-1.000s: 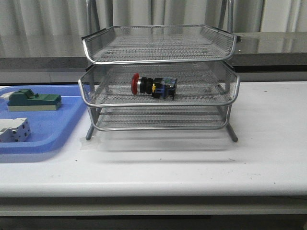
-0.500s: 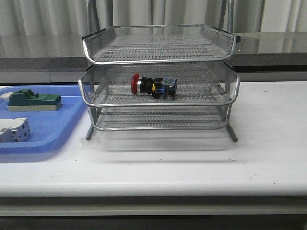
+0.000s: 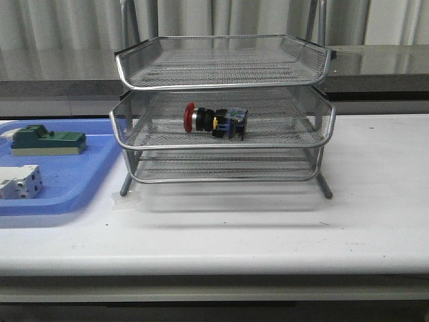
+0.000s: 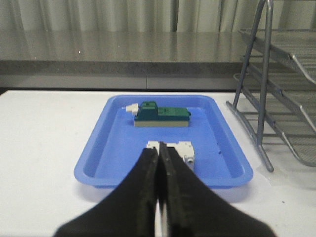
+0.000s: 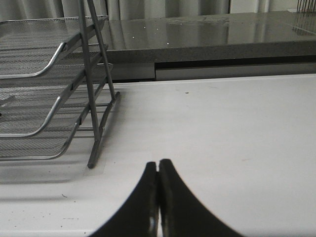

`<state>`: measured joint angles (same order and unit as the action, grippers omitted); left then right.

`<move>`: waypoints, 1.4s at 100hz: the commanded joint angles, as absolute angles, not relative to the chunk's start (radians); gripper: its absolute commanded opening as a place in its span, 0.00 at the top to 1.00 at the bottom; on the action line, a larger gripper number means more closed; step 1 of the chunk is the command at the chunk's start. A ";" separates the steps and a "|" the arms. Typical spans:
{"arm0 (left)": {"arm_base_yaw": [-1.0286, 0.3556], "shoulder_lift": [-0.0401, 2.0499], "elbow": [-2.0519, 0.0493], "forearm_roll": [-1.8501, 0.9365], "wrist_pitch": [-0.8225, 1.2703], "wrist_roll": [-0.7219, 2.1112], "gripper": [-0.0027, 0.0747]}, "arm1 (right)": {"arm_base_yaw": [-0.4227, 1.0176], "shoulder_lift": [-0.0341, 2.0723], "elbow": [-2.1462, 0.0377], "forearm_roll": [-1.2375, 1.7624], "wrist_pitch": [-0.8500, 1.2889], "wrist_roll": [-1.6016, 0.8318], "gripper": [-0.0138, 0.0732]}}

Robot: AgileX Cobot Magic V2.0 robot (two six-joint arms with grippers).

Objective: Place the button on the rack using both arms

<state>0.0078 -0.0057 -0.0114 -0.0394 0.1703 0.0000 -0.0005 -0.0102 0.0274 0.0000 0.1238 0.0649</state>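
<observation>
One button [image 3: 214,121] is lying on its side in the middle tier of the rack [image 3: 222,87], roughly central on the mesh, with its red cap pointing toward the robot's left and its blue and yellow rear block toward the right. Nothing is touching it apart from the mesh beneath. The rack is standing on the white table [image 3: 268,228] on its metal legs, with the top and bottom tiers showing nothing inside them in the front view.

Just beside the rack on the robot's left side, a blue tray [image 3: 67,191] is sitting flat on the table. A green block [image 3: 47,141] is lying toward the tray's far part and a white-grey boxy part [image 3: 20,182] is lying nearer the front edge, the two apart from each other.

Neither arm is showing in the front view. In the left wrist view, the left gripper [image 4: 158,163] is hanging over the near edge of the blue tray with its two black fingers pressed together and nothing between them, the white-grey part sitting just beyond the tips. In the right wrist view, the right gripper [image 5: 158,170] is hanging above bare table beside the rack's leg, its fingers likewise pressed together and holding nothing
</observation>
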 commanded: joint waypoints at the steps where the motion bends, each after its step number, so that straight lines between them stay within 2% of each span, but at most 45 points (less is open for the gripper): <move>1: 0.009 -0.038 -0.006 -0.038 0.063 -0.032 0.99 | 0.001 -0.032 0.013 -0.016 0.042 0.063 0.91; 20: -0.038 -0.038 0.049 -0.022 -0.034 -0.032 0.99 | 0.001 -0.032 0.013 -0.016 0.041 0.063 0.91; 140: -0.055 -0.038 0.049 -0.050 -0.032 -0.032 0.99 | 0.001 -0.032 0.013 -0.016 0.041 0.063 0.91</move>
<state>-0.0473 -0.0057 0.0013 -0.0386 0.0511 -0.0210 -0.0005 -0.0102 0.0274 0.0000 0.1238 0.0667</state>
